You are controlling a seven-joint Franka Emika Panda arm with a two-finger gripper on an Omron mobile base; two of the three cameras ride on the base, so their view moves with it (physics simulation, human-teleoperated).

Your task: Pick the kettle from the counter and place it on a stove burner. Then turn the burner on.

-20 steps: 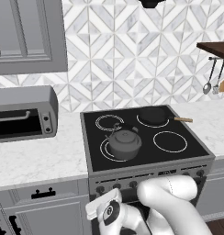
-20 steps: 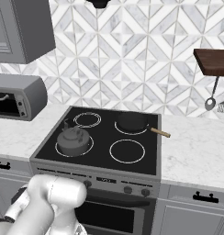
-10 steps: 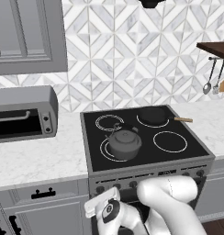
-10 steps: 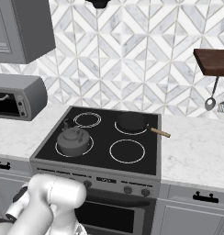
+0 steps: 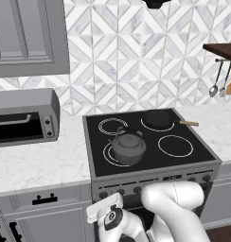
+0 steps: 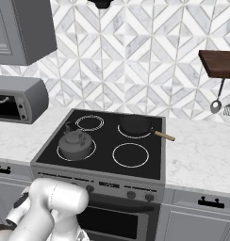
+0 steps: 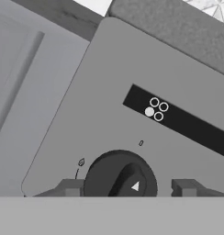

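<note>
The kettle (image 5: 128, 147) is sitting on the stove burner (image 5: 111, 156) at the front left of the black cooktop (image 5: 150, 142), its spout pointing toward ten o'clock in the left base view; the placing part looks done. The toaster oven (image 5: 22, 118) is resting on the counter (image 5: 39, 163) at nine o'clock of the stove, and the frying pan (image 5: 158, 119) is occupying the rear right ring at one o'clock of the kettle.

In the hand view the gripper (image 7: 128, 187) is facing the stove's front panel, its two fingertips (image 7: 70, 187) standing spread on either side of the dark knob (image 7: 120, 179), one at nine o'clock of it and one at three o'clock, apart from its rim. The small burner diagram (image 7: 156, 109) at one o'clock of the knob is showing one filled dot among four.

Risks from here, as I judge them: the jaws are closing off-centre and sliding round the knob instead of turning it; or the wrist is twisting before the grip is firm, leaving the burner off. The diagram is clear enough to settle that this knob is governing the front left ring, under the kettle.
</note>
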